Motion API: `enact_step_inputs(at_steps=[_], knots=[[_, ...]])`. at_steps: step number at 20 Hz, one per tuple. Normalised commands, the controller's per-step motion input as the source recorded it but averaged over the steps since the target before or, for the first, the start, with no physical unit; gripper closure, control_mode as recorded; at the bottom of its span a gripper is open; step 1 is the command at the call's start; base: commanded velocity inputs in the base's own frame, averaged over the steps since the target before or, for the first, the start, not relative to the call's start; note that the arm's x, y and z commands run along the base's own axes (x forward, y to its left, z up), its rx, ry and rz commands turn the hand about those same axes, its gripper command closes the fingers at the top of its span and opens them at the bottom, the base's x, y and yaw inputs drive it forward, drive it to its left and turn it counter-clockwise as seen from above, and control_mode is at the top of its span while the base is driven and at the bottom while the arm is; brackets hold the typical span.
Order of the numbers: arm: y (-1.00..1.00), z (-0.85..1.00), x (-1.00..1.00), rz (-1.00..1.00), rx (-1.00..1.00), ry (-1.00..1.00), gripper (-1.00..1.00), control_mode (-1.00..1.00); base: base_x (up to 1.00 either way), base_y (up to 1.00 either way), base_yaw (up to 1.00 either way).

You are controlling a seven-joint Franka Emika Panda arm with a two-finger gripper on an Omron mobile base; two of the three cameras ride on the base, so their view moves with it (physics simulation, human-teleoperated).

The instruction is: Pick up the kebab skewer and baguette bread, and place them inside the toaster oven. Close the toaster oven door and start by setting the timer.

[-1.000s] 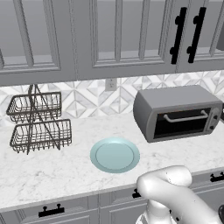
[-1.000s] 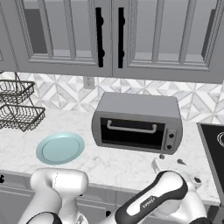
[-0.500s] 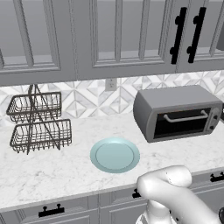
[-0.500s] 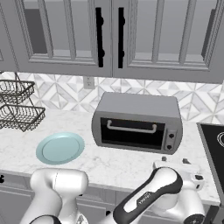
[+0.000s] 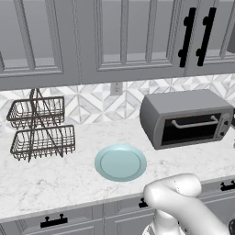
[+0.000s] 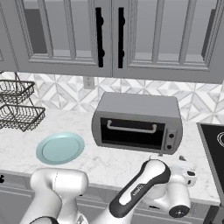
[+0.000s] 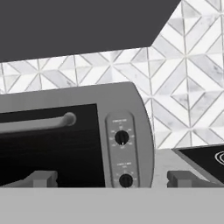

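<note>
The toaster oven [image 5: 186, 110] [image 6: 139, 108] stands at the back of the counter. Its door [image 6: 129, 136] is closed, with the silvery bar handle [image 7: 36, 124] across the dark glass. My gripper [image 7: 111, 179] [image 6: 167, 158] hovers low in front of the oven's right end, open and holding nothing. It faces the control strip [image 7: 123, 151] with its upper knob [image 7: 121, 138] and lower knob [image 7: 126, 180]. The fingertips [image 7: 42, 178] stand wide apart to either side of the strip. The kebab skewer and baguette bread are out of view.
A pale blue plate [image 5: 120, 163] [image 6: 60, 148] lies bare on the marble counter, left of the oven. A two-tier wire basket rack [image 5: 40, 129] stands at the far left. A black stovetop [image 6: 213, 144] lies right of the oven. Cabinets hang overhead.
The forearm has swung slightly in front of the oven's right end. The gripper has stayed open, and the oven and plate have not moved.
</note>
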Motion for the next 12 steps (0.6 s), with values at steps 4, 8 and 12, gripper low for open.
enact_step_inputs(at_steps=[4,8,12], knots=[[0.0,-0.13,0.54,0.24,0.0,0.0,-1.0,-1.0,0.0,0.0,0.0],[0.0,-0.02,0.28,0.19,0.0,0.05,-1.0,-1.0,0.0,0.0,0.0],[-0.15,0.0,-0.21,0.0,0.0,0.02,-1.0,-1.0,0.0,0.0,0.0]])
